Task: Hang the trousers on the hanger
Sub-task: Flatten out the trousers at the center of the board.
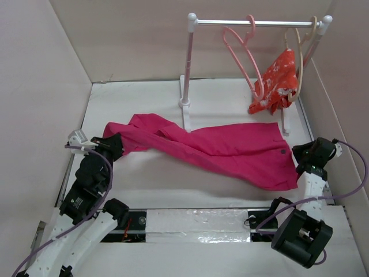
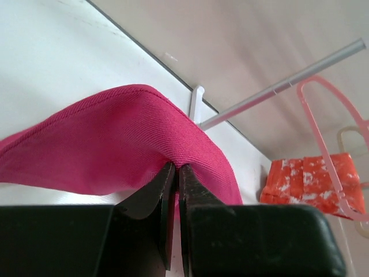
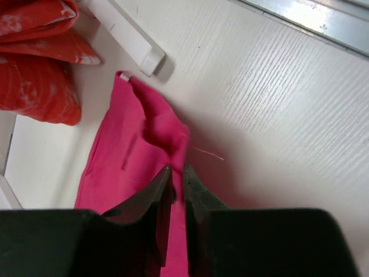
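Progress: early. The trousers [image 1: 230,151] lie on the counter [image 1: 138,184], and the hanger [image 1: 251,24] hangs bare on the rail [image 1: 277,23], well apart.
Remaining: lifting and draping.
Axis: the length runs across the counter — waist right, legs left.
Left end effector [image 2: 176,168]: pinched tight on a leg fold.
Right end effector [image 3: 176,173]: tips barely apart at the waist edge — cannot tell if it grips.

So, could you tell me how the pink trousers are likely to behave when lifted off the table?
Probably floppy: the trousers lie creased, and the cloth drapes where the left gripper pinches it. Lifted by one end, they would likely sag and trail. The ribbed weave looks unlikely to slip.
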Tool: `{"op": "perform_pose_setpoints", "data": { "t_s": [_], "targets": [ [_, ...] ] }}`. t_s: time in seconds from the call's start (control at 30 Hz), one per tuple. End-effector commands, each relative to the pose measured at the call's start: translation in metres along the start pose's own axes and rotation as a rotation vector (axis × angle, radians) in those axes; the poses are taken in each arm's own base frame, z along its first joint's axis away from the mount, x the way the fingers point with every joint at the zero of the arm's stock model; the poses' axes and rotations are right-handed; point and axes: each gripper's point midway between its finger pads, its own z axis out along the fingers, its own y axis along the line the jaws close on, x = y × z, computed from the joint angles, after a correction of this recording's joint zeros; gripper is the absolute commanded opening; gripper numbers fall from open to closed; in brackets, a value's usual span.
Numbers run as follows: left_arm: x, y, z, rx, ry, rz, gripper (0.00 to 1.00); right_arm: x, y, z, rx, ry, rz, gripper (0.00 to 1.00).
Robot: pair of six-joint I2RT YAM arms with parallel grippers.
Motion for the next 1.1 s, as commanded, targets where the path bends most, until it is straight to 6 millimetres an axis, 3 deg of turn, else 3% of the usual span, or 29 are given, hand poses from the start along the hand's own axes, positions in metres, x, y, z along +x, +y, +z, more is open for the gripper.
{"op": "perform_pose_setpoints", "data": {
  "t_s": [0.0, 0.2, 0.3, 0.33, 0.37, 0.43, 0.47, 0.57, 0.6, 0.63, 0.73, 0.8, 0.83, 0.97, 1.07],
  "targets": [
    [-0.025, 0.011, -0.008, -0.082, -0.065, -0.016, 0.0, -0.02, 0.013, -0.003, -0.052, -0.079, 0.001, 0.31],
    [-0.016, 0.026, -0.031, -0.043, -0.014, -0.047, 0.0, -0.028, 0.038, -0.023, -0.167, -0.098, -0.027, 0.45],
    [-0.023, 0.037, -0.046, -0.04, -0.034, -0.072, 0.32, -0.02, 0.069, -0.038, -0.296, -0.071, -0.09, 0.51],
    [-0.033, 0.039, -0.052, -0.045, -0.062, -0.093, 0.52, -0.006, 0.084, -0.046, -0.359, -0.027, -0.138, 0.51],
    [-0.033, 0.044, -0.053, -0.062, -0.068, -0.089, 0.56, -0.001, 0.094, -0.051, -0.393, -0.016, -0.154, 0.51],
    [-0.05, 0.046, -0.063, -0.058, -0.11, -0.113, 0.58, 0.009, 0.108, -0.061, -0.439, 0.007, -0.222, 0.48],
    [-0.056, 0.047, -0.067, -0.058, -0.13, -0.125, 0.58, 0.026, 0.12, -0.069, -0.497, 0.05, -0.266, 0.44],
    [-0.07, 0.042, -0.072, -0.024, -0.173, -0.138, 0.57, 0.058, 0.14, -0.082, -0.606, 0.146, -0.353, 0.23],
    [-0.063, 0.04, -0.068, -0.018, -0.156, -0.102, 0.57, 0.079, 0.149, -0.092, -0.659, 0.201, -0.397, 0.06],
    [-0.054, 0.032, -0.057, -0.014, -0.125, -0.069, 0.56, 0.09, 0.154, -0.097, -0.688, 0.227, -0.421, 0.01],
    [-0.009, 0.019, -0.021, -0.054, 0.027, 0.04, 0.56, 0.138, 0.167, -0.119, -0.811, 0.326, -0.512, 0.0],
    [0.017, 0.027, -0.002, -0.107, 0.066, 0.071, 0.56, 0.162, 0.174, -0.128, -0.856, 0.369, -0.581, 0.0],
    [0.027, 0.021, 0.011, -0.11, 0.072, 0.043, 0.58, 0.184, 0.178, -0.145, -0.906, 0.418, -0.633, 0.0],
    [0.062, 0.028, 0.046, -0.163, 0.073, -0.007, 0.67, 0.22, 0.185, -0.151, -0.899, 0.433, -0.761, 0.0],
    [0.069, 0.038, 0.076, -0.268, 0.06, 0.025, 0.7, 0.239, 0.19, -0.155, -0.926, 0.453, -0.802, 0.0]
  ]
}}
